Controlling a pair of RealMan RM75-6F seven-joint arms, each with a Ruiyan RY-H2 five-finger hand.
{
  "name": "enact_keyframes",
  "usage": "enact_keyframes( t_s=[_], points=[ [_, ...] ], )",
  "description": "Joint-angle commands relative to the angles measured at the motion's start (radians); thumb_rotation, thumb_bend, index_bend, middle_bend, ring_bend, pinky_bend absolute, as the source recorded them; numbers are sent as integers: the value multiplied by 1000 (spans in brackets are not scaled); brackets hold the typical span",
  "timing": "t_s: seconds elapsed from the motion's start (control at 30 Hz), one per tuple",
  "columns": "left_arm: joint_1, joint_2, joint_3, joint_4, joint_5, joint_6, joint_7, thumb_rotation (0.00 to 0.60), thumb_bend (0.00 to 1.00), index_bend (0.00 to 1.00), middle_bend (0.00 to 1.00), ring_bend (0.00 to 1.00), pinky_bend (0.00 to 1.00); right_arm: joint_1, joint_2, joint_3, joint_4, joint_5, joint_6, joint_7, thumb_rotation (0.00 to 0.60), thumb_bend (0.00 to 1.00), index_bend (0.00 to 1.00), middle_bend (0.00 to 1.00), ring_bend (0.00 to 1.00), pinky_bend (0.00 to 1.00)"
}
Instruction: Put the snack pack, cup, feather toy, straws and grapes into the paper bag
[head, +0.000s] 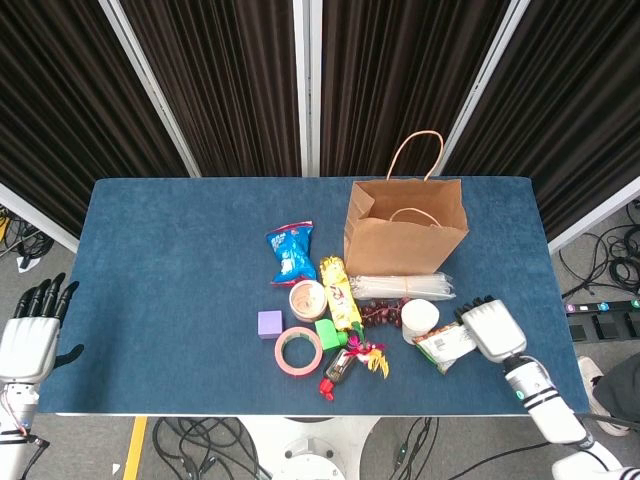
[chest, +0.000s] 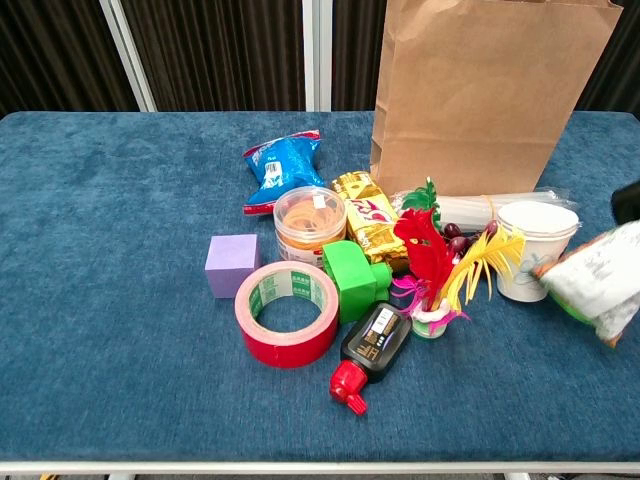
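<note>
Head view
Right hand (head: 490, 328): near right of the table (head: 170, 280); grasped the snack pack (head: 447, 346) at its right end.
Snack pack: just right of the cup (head: 419, 319), near of the straws (head: 403, 288).
Left hand (head: 28, 335): off the table's left edge, fingers apart, held nothing.
Bag (head: 405, 226): upright at far centre-right, mouth open.
Straws: lay just near of the bag.
Grapes (head: 378, 314): between straws and feather toy (head: 366, 354), left of the cup.

Chest view
Snack pack (chest: 590, 284): at the right edge, tilted, apparently clear of the cloth; the holding hand barely showed.
Cup (chest: 532, 250): upright, just left of the pack.
Feather toy (chest: 434, 270): upright, left of the cup.
Grapes (chest: 456, 235): mostly hidden behind the toy.
Straws (chest: 478, 210): against the bag (chest: 490, 95).
</note>
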Motion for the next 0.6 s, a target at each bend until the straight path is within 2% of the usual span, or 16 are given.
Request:
enact_keyframes(
  t_s=[0.03, 0.27, 0.4, 0.6],
  points=[
    [-2, 0, 1, -3, 3, -2, 2, 600, 3, 148, 66, 14, 130, -19, 159, 45, -185, -12, 98, -61, 600, 228, 707, 580, 466, 505],
    [-9, -1, 3, -13, 12, -5, 10, 600, 3, 149, 66, 14, 130, -13, 378, 134, -451, -11, 175, -76, 600, 229, 709, 583, 466, 506],
    [-10, 3, 2, -23, 13, -5, 16, 600, 3, 149, 66, 14, 130, 26, 440, 213, -542, 22, 186, -124, 600, 230, 709, 583, 466, 509],
    [-7, 12, 1, -29, 10, 0, 12, 600, 3, 148, 66, 13, 130, 137, 507, 357, -631, 176, 125, -184, 600, 230, 709, 583, 466, 510]
  ],
)
